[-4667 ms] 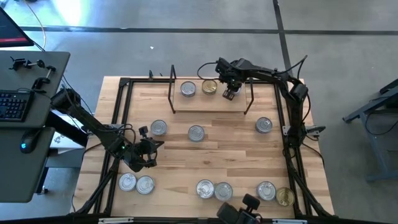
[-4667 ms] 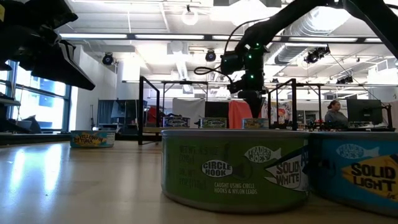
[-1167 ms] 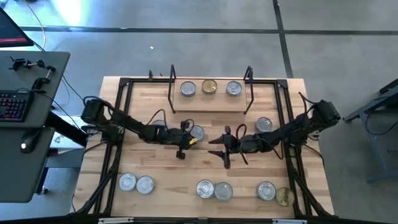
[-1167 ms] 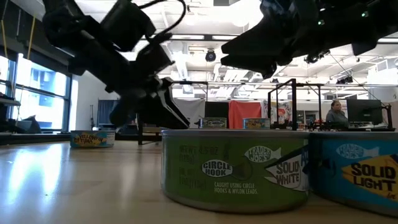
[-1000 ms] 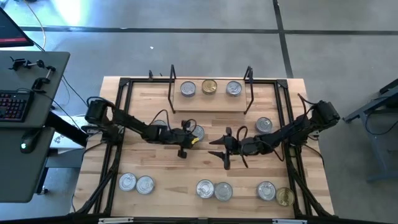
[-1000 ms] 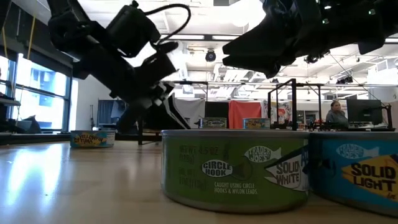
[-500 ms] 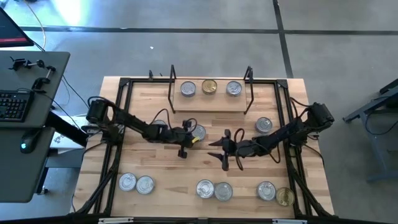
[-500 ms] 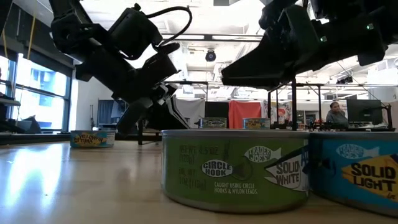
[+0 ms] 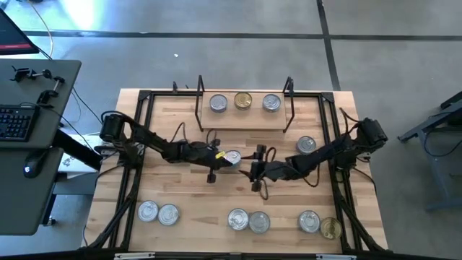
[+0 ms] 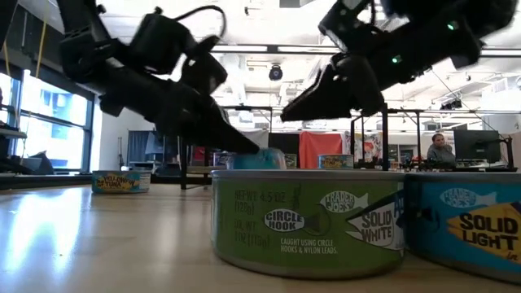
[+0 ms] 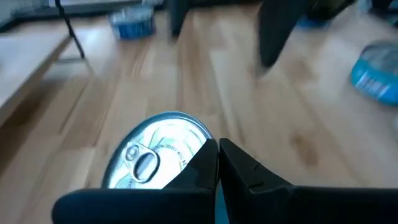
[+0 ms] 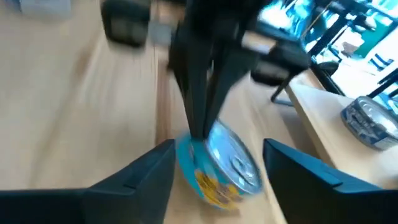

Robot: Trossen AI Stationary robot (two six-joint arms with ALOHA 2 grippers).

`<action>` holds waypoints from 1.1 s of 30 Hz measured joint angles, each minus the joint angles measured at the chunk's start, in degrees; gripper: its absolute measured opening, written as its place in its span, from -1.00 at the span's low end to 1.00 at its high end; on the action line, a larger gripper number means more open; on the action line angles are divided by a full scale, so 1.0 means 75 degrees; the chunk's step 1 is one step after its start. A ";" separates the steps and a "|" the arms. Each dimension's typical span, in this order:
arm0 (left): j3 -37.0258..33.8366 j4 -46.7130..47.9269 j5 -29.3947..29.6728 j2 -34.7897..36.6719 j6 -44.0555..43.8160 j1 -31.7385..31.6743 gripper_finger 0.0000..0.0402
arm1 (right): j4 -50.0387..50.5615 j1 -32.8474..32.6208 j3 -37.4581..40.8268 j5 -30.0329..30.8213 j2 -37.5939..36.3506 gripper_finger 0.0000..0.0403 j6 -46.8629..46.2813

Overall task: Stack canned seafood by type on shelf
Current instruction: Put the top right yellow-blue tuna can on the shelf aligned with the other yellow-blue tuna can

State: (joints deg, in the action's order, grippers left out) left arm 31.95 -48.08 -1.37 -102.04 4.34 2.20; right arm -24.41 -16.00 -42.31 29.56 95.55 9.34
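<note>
I am watching the left gripper [image 9: 219, 158] at table centre with its fingers now pressed fully together — a second ago they were still partly spread. They are meeting over the lid of a short round blue-labelled tin with a shiny silver lid [image 9: 232, 158], which looks lifted and tipped; the left wrist view is showing the closed fingers [image 11: 217, 163] at the lid's rim, so I judge it a pinch on the rim or pull tab. The right gripper [image 9: 254, 169] is closing in from three o'clock, its jaws spread wider than a moment ago and the tin [image 12: 219, 160] sitting between them — to me, a handover is forming.

The low light-wood shelf with black wire uprights [image 9: 244, 119] is lying at twelve o'clock, carrying two silver-lidded tins and a gold-lidded tin [image 9: 243, 101] between them. More tins are waiting along six o'clock. The grip looks thin; a slip is my worry.
</note>
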 joint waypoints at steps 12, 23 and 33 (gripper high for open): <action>-0.0813 -0.1667 -0.0181 0.0003 -0.0372 0.0065 -1.00 | 0.2761 0.0037 -0.1349 0.0414 0.0749 0.38 0.2206; -0.0808 -0.1872 -0.0349 0.0003 -0.0373 0.0191 -1.00 | 0.1432 0.0101 -0.1349 0.0550 0.1520 0.30 0.2374; -0.0799 -0.2110 -0.0341 0.0013 -0.0376 0.0229 -1.00 | 0.1388 0.0049 -0.1345 0.0522 0.1455 -0.38 0.1761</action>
State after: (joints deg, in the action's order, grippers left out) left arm 25.96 -63.91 -3.93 -101.94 1.52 3.92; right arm -14.00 -15.63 -52.40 33.47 106.46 22.54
